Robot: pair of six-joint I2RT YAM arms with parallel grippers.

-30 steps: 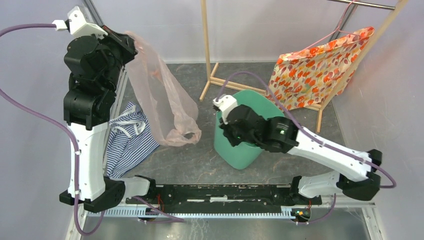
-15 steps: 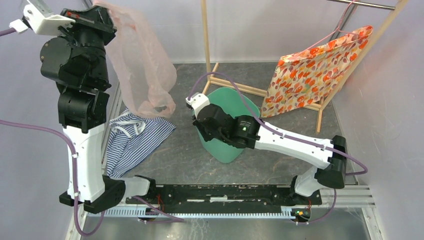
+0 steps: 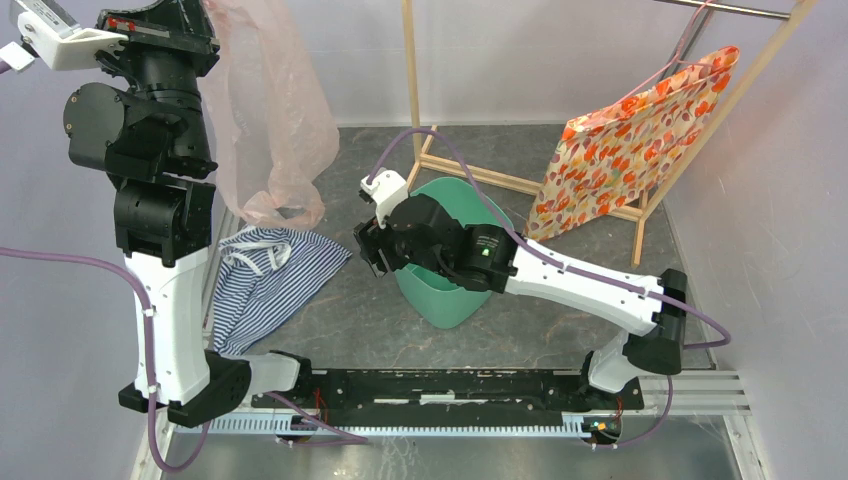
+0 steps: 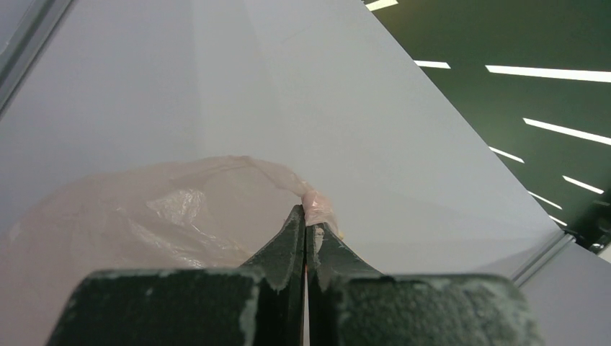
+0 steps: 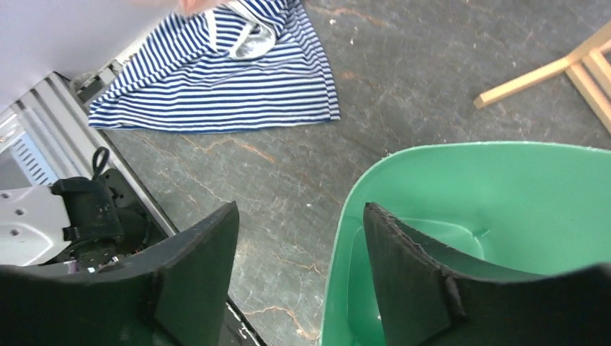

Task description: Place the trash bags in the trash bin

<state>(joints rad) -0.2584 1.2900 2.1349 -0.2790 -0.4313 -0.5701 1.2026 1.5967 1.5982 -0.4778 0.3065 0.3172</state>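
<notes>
The pale-pink, crinkly trash bag [image 3: 275, 120] hangs in the air at the back left, its lower end just above the striped cloth. My left gripper [image 3: 205, 25] is shut on the bag's top edge. In the left wrist view the closed tips [image 4: 308, 216] pinch a bunched bit of pink film, and the bag [image 4: 144, 216] billows to their left. The mint-green trash bin [image 3: 440, 295] stands mid-table, tilted. My right gripper [image 3: 368, 250] is open at its left rim. In the right wrist view the gripper [image 5: 300, 209] is just left of the bin [image 5: 504, 187], both fingers outside.
A blue-white striped cloth [image 3: 265, 280] lies on the floor left of the bin, also seen in the right wrist view as the cloth [image 5: 238, 79]. An orange floral bag [image 3: 640, 130] hangs on a wooden rack [image 3: 412, 100] at the back right. The arms' base rail [image 3: 450, 385] runs along the near edge.
My right gripper went from shut to open at the bin's rim after the bin shifted left. My left arm lifted the pink bag higher, clear of the floor.
</notes>
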